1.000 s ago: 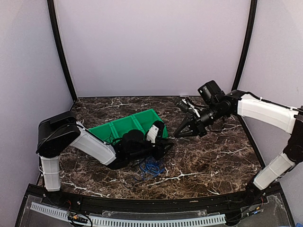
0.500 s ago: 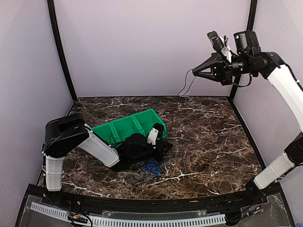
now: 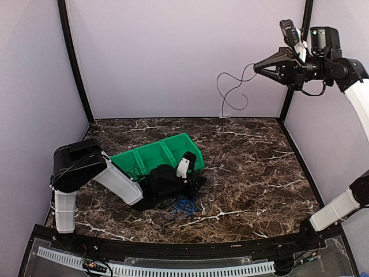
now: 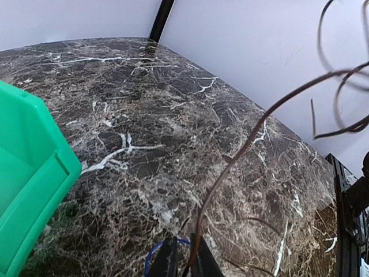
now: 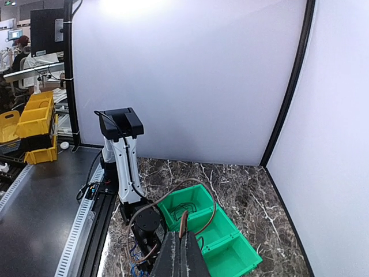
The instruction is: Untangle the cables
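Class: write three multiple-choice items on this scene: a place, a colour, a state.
1. Where is the right pincer? A high above the table; B resting on the table; C skimming the table.
2. Colour of the cable heap on the table? A red; B blue; C yellow.
3. The right pincer is: A wide open; B shut on nothing; C shut on a black cable.
Answers: 1 A, it hangs far up in the air; 2 B, blue strands show; 3 C, the cable dangles from its closed jaws.

Two arms (image 3: 118,180), one green bin (image 3: 151,153), one blue cable (image 3: 185,205), several black cables (image 3: 230,92).
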You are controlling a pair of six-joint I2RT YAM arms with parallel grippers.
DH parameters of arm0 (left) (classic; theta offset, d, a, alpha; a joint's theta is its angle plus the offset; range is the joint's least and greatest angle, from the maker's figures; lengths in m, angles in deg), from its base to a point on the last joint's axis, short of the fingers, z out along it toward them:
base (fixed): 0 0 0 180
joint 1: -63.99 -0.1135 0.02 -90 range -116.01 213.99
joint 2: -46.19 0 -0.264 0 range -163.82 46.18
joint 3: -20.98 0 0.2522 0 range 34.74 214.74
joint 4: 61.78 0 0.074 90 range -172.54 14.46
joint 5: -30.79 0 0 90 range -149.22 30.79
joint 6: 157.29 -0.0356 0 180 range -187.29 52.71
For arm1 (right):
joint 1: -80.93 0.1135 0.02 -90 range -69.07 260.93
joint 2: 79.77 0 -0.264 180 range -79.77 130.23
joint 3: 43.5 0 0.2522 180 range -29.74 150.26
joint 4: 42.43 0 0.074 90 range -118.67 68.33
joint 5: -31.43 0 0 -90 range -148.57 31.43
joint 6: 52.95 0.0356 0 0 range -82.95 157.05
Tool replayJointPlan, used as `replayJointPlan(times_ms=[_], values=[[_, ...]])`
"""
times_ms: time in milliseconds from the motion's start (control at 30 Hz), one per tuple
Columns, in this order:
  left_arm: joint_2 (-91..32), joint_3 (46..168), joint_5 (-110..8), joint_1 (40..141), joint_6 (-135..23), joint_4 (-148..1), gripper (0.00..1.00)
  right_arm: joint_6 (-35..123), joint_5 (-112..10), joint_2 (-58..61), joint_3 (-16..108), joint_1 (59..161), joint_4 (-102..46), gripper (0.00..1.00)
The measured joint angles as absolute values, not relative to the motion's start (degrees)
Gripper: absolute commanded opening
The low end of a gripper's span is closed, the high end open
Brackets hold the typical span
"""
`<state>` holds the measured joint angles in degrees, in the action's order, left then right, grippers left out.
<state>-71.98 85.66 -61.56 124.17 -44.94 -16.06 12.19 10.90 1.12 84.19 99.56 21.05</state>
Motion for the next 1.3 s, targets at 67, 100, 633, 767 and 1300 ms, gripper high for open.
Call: replayJointPlan(times_ms=[67, 100, 633, 767, 1300], values=[[-71.1, 84.3, -61.5, 124.3, -44.6, -16.2, 0.17, 12.4, 9.6, 0.2, 80.5, 99.6, 20.4, 0.00], [-70.3, 83.5, -61.4, 124.4, -44.6, -16.6, 0.26, 12.4, 8.8, -0.3, 78.0, 99.6, 19.6, 0.00], [-46.0, 80.9, -62.9, 129.0, -52.2, -29.2, 0.54, 12.5, -1.2, -6.3, 47.5, 101.2, 10.8, 0.00], [-46.2, 85.0, -62.9, 129.0, -55.0, -31.8, 0.54, 12.5, -2.1, -6.5, 45.8, 103.3, 9.4, 0.00], [-55.2, 109.8, -65.5, 128.5, -65.0, -47.8, 0.35, 12.4, -2.8, -6.5, 42.9, 106.3, 7.7, 0.00]])
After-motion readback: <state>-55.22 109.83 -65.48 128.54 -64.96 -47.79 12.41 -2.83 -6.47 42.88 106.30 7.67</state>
